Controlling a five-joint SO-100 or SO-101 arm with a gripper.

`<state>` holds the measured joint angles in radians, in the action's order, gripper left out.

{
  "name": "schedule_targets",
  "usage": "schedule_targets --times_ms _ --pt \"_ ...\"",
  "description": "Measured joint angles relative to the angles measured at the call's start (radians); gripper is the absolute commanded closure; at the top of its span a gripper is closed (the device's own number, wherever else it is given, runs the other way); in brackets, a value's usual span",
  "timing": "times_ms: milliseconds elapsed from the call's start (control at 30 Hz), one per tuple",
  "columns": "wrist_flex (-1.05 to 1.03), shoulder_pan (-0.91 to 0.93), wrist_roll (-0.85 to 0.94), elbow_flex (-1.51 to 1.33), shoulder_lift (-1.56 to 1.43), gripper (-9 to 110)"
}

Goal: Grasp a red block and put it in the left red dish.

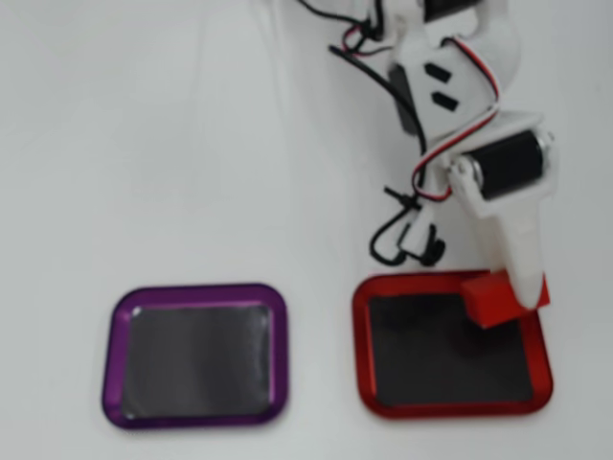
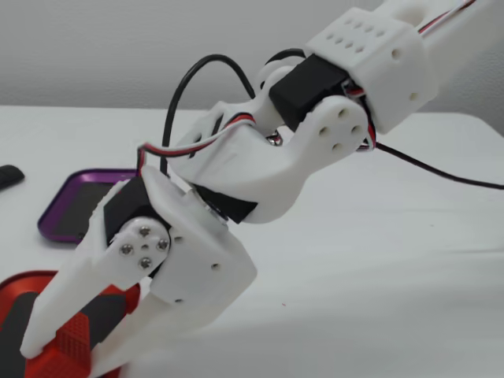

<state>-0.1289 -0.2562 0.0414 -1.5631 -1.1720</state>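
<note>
My gripper [image 1: 522,290] is shut on the red block [image 1: 486,302], a small studded brick. It holds the block at the upper right corner of the red dish [image 1: 450,407], partly over the rim. In the overhead view this dish is the right-hand tray. In the fixed view the white fingers [image 2: 55,303] clamp the red block [image 2: 75,340] low over the red dish [image 2: 20,282] at the bottom left. I cannot tell whether the block touches the dish.
A purple-rimmed tray [image 1: 110,355] of the same size lies to the left of the red dish in the overhead view and behind it in the fixed view [image 2: 53,220]. Black and red cables [image 1: 402,225] hang beside the arm. A small dark object [image 2: 8,176] lies at the left edge.
</note>
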Motion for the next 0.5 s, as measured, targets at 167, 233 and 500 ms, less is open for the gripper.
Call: schedule_targets --times_ms 167,233,500 --pt "0.0 0.026 0.0 0.005 0.011 96" --pt "0.0 0.026 0.0 0.006 0.011 93" --pt "0.0 0.029 0.0 0.006 0.011 92"
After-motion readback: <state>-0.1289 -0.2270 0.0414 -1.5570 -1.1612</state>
